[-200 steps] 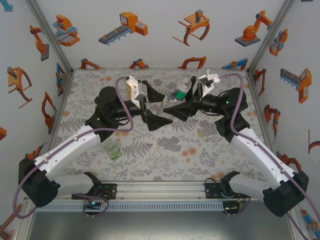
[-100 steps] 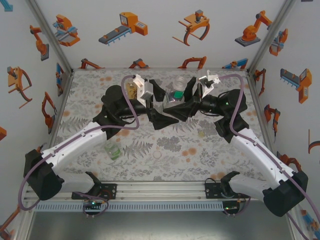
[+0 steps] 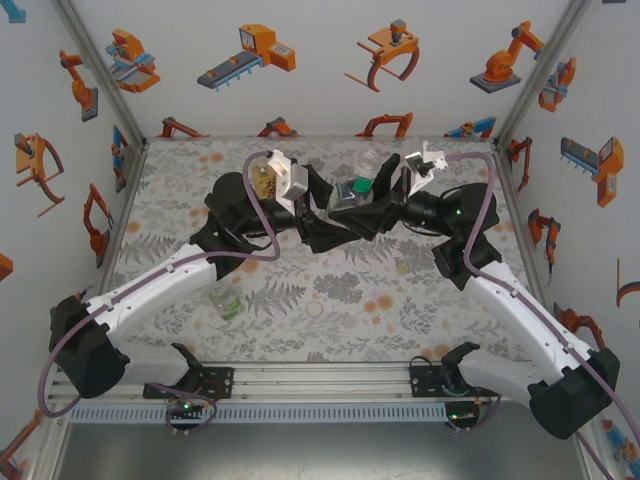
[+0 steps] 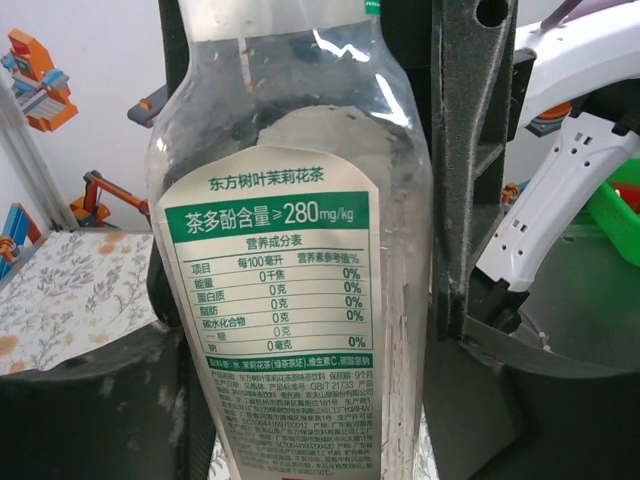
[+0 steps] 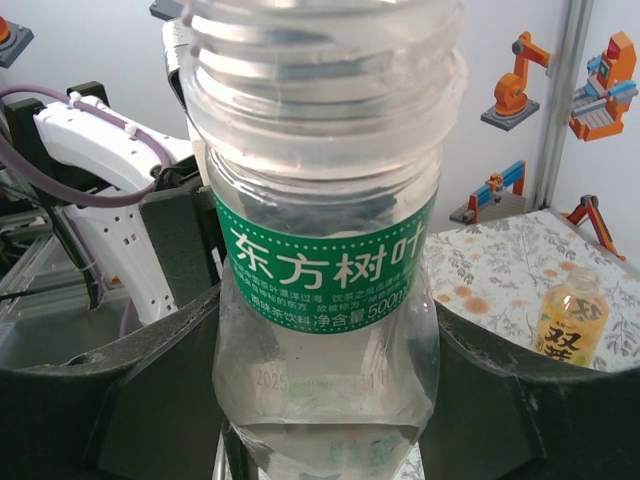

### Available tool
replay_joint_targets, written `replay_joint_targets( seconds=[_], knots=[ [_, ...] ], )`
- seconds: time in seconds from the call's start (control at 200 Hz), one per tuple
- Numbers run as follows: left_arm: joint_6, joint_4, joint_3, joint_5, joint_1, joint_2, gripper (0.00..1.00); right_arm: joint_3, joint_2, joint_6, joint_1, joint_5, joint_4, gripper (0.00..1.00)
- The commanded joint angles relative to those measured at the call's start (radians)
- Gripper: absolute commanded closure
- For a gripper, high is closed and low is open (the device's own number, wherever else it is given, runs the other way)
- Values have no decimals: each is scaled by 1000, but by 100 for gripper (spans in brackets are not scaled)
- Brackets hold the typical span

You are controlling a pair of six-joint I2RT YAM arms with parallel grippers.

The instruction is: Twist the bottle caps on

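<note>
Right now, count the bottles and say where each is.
3. The green-banded clear bottle is far centre, between the left fingers and right fingers; the amber bottle stands just left of it; the green-tinted bottle sits nearer, beside the left arm.

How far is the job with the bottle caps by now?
Done: no cap is seen screwed on. In hand: the left gripper and right gripper clamp the clear bottle, its threaded neck bare. To do: a pale cap and a whitish cap lie loose on the cloth; the amber bottle and green-tinted bottle wait apart.
</note>
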Motion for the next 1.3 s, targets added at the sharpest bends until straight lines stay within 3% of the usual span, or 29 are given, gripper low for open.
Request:
replay_joint_targets(
  seconds=[0.0, 0.34, 0.416, 0.506, 0.636, 0.911, 1.071, 1.297],
  knots=[
    [-2, 51, -3, -23, -2, -18, 43, -9, -28, -7, 10, 15, 9, 67],
    [1, 26, 2, -20, -2, -25, 47, -18, -42, -13, 10, 25, -6, 65],
    [1, 20, 1, -23, -2, -26, 47, -17, -46, -13, 10, 30, -12, 57],
    [13, 0, 0, -42, -3, -35, 48, -18, -58, -24, 10, 44, -28, 35],
    [55, -78, 13, -87, 5, -56, 47, -10, -97, -103, 10, 84, -141, 23],
    [125, -256, 26, -123, 83, -130, 52, 16, -204, -287, 10, 292, -482, 21],
    [141, -369, 26, -125, 168, -177, 62, 17, -240, -320, 10, 444, -625, 21],
    [216, -533, 38, -113, 253, -213, 78, 32, -223, -319, 10, 755, -890, 21]
  ],
)
